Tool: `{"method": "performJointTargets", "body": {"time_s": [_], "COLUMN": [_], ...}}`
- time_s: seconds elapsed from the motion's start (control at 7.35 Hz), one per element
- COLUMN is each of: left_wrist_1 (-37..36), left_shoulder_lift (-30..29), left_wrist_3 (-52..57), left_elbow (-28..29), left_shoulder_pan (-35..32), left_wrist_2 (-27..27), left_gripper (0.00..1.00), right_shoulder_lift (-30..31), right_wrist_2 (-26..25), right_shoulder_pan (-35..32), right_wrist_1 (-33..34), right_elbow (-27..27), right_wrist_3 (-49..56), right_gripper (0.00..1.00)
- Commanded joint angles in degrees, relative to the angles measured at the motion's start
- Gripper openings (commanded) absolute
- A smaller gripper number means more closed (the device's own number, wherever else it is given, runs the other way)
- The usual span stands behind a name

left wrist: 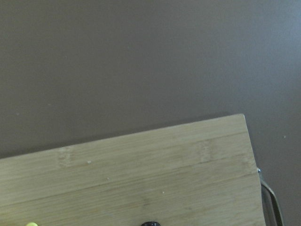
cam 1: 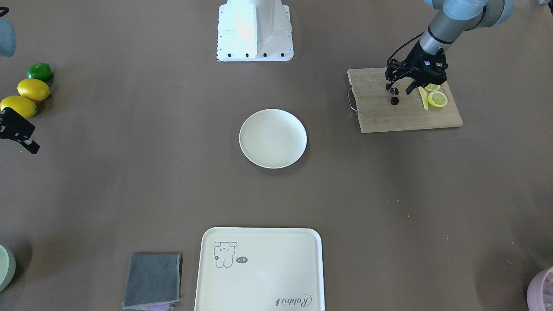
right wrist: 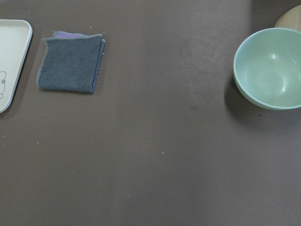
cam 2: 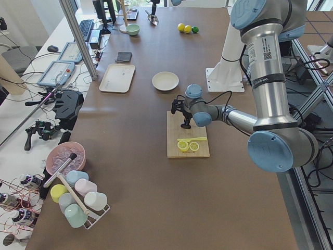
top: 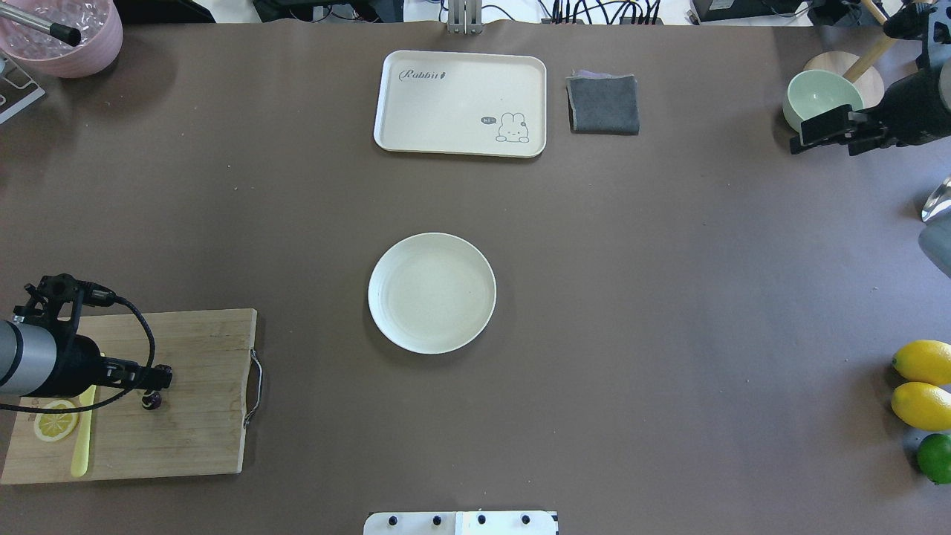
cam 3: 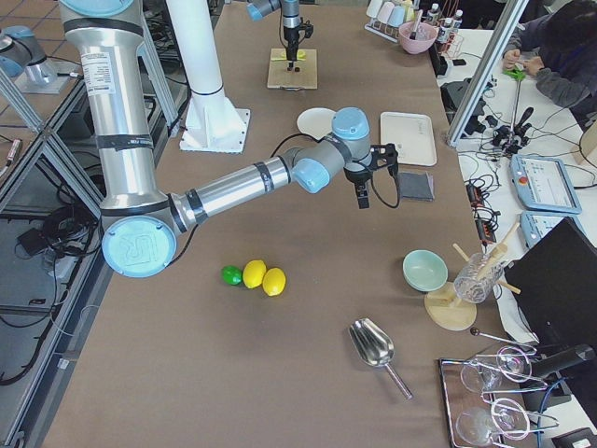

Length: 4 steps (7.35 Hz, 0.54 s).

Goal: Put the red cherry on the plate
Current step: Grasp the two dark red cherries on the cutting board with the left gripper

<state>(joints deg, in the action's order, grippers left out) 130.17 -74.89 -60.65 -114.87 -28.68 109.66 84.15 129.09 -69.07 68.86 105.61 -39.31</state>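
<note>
The red cherry (cam 1: 394,100) is a pair of tiny dark balls lying on the wooden cutting board (cam 1: 406,116) at the robot's left. My left gripper (cam 1: 399,90) hangs right over it, open, with its fingers either side of the upper cherry and not closed on it. In the overhead view the cherry (top: 151,401) shows just below the gripper tip (top: 156,377). The plate (cam 1: 273,138), round and cream-white, sits bare at the table's middle, well away from the board. My right gripper (top: 817,128) hovers far off near the pale green bowl (top: 821,96); it looks open and holds nothing.
Lemon slices (cam 1: 437,99) and a yellow-green strip lie on the board beside the cherry. A cream tray (cam 1: 259,268) and a grey cloth (cam 1: 152,280) lie beyond the plate. Two lemons (cam 1: 33,89) and a lime (cam 1: 39,71) lie at the robot's right.
</note>
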Motion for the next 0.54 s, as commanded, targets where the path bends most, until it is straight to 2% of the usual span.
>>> {"method": "performJointTargets", "body": {"time_s": [0.0,0.41], "left_wrist_1": [0.00,0.00], "left_shoulder_lift": [0.10,-0.08], "left_wrist_3": [0.00,-0.17], "left_elbow": [-0.09,-3.60], "left_shoulder_pan": [1.26,-0.05], "left_wrist_2": [-0.06,0.20], "left_gripper": [0.00,0.00], "right_shoulder_lift": [1.11,3.47], "right_wrist_2": [0.38,0.37], "right_shoulder_pan": [-1.42,-2.64], "right_wrist_1": [0.04,-0.39], "right_elbow": [-0.05,-0.05], "right_wrist_3": [2.31,3.27], "right_gripper": [1.00,1.00]}}
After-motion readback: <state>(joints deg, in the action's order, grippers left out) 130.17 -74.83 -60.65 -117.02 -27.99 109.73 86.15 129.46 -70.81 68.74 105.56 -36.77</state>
